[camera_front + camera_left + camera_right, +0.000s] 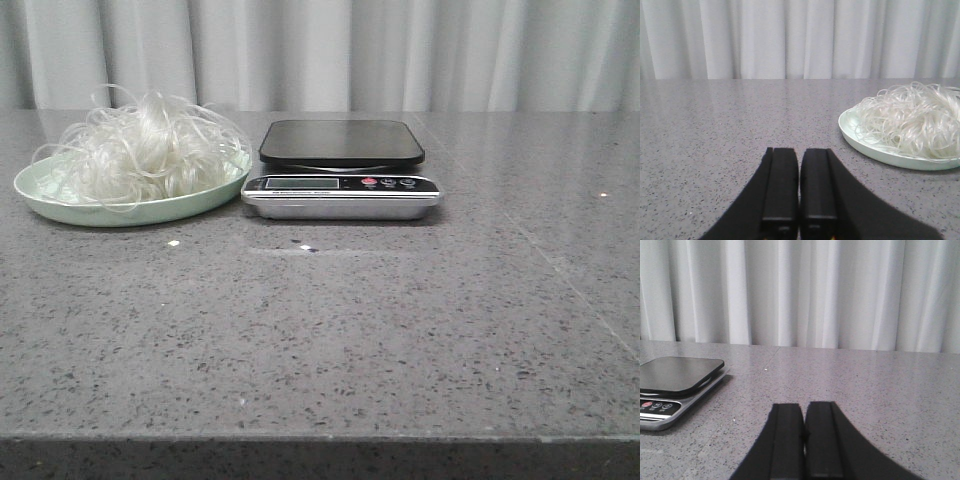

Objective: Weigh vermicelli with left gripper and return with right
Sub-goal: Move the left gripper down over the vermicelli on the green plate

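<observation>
The vermicelli [140,148] is a fluffy clump of white curly strands lying on a pale green plate [60,205] at the back left of the table. It also shows in the left wrist view [912,120], on the plate [875,150]. The scale [341,170], with a black platform and silver base, stands just right of the plate; it shows in the right wrist view [675,382]. My left gripper [799,150] is shut and empty, low over the table, short of the plate. My right gripper [804,405] is shut and empty, apart from the scale. Neither gripper shows in the front view.
The grey speckled table [320,330] runs to a front edge near the camera. A pale curtain [330,50] hangs behind the table's far edge.
</observation>
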Robot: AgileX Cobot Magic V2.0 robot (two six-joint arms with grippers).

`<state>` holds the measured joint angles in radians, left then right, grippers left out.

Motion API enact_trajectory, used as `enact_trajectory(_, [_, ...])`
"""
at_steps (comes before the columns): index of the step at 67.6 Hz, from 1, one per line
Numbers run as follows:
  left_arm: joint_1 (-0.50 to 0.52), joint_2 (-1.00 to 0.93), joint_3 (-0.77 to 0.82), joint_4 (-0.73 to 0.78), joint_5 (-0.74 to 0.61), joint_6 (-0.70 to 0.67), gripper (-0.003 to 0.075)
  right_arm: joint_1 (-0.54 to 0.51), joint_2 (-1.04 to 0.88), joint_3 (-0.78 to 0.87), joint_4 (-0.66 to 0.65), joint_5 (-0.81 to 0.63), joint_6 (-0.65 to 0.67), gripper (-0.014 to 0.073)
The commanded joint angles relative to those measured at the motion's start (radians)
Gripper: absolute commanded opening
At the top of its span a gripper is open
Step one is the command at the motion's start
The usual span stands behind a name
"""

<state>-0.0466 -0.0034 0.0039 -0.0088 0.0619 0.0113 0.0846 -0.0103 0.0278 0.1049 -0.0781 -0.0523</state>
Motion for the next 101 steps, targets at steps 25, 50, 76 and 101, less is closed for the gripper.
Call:
enact_trajectory(25, [0.001, -0.020, 0.005, 0.000, -0.082, -0.011, 0.0127, -0.007, -0.016, -0.008, -0.010, -0.083, -0.008, 0.0157])
enact_trajectory(50, [0.001, -0.020, 0.005, 0.009, -0.118, -0.002, 0.0127, -0.007, -0.016, -0.008, -0.010, -0.082, -0.008, 0.0157])
enact_trajectory(76, [0.003, -0.020, -0.053, -0.033, -0.475, -0.011, 0.0127, -0.007, -0.016, -0.008, -0.010, -0.082, -0.008, 0.0157])
enact_trajectory(101, [0.003, 0.281, -0.496, -0.028, 0.145, -0.011, 0.0127, -0.007, -0.016, -0.008, -0.010, -0.082, -0.008, 0.0157])
